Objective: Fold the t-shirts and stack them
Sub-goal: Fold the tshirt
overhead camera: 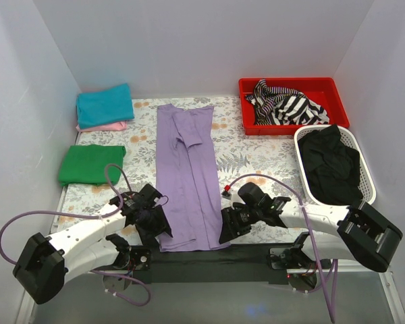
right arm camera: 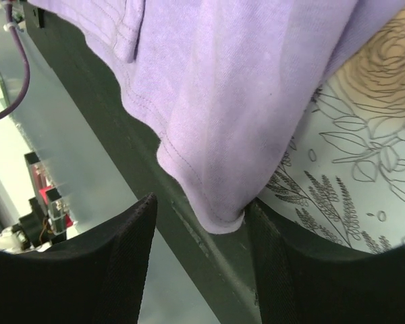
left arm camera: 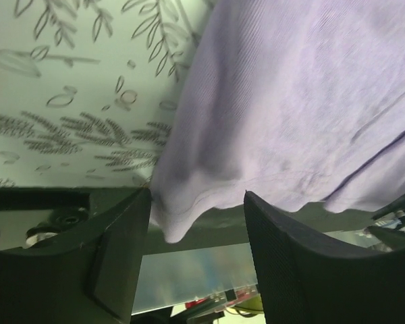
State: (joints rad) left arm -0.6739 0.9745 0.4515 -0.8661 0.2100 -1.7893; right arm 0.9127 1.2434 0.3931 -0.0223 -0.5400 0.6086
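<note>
A lavender-purple t-shirt lies in a long narrow strip down the middle of the table, its hem at the near edge. My left gripper is open at the hem's left corner; in the left wrist view that corner hangs between the fingers. My right gripper is open at the hem's right corner, which sits between the fingers of my right gripper in the right wrist view. A folded teal shirt lies on a pink one at the back left. A folded green shirt lies in front of them.
A red bin holding striped cloth stands at the back right. A white basket with black cloth is next to it. A black strip runs along the table's near edge. White walls close in three sides.
</note>
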